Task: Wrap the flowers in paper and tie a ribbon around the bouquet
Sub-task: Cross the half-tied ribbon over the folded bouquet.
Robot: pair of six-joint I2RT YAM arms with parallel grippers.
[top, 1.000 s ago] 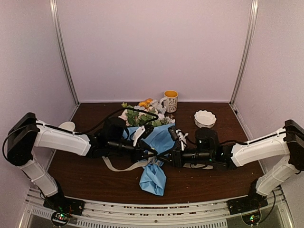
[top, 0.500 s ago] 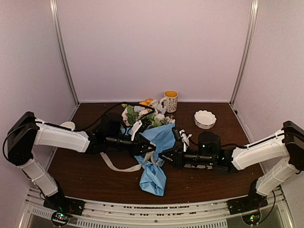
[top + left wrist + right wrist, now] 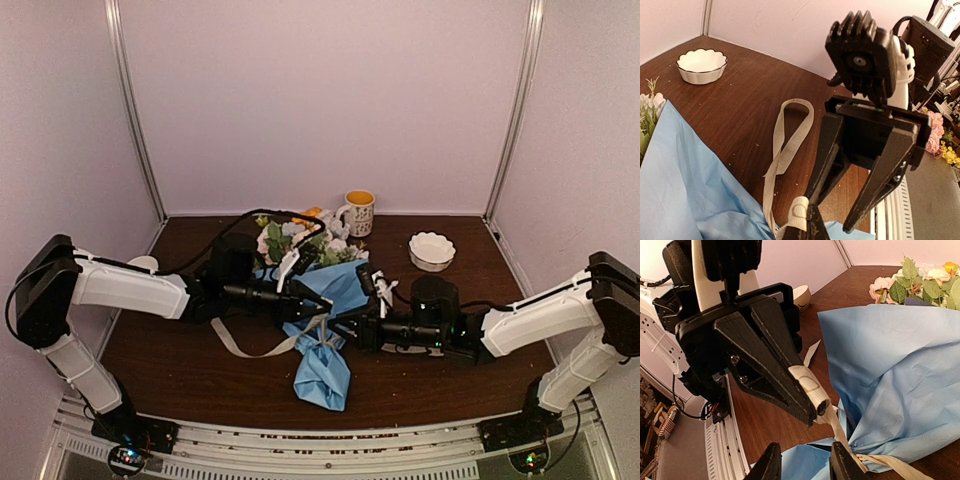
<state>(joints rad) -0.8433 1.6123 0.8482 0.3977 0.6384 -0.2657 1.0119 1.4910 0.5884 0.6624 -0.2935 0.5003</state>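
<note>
The paper (image 3: 322,372) cone's tail lies low centre in the top view; it looks thin and light, quick to crease or tear. At its pinched neck the left gripper (image 3: 816,407) is clamped on the ribbon (image 3: 805,379), a limp, likely slippery strip best held near its end. The right gripper (image 3: 802,466) stands part open, holding nothing visible. Beyond, the fragile flowers (image 3: 290,240) spill out upper centre.
</note>
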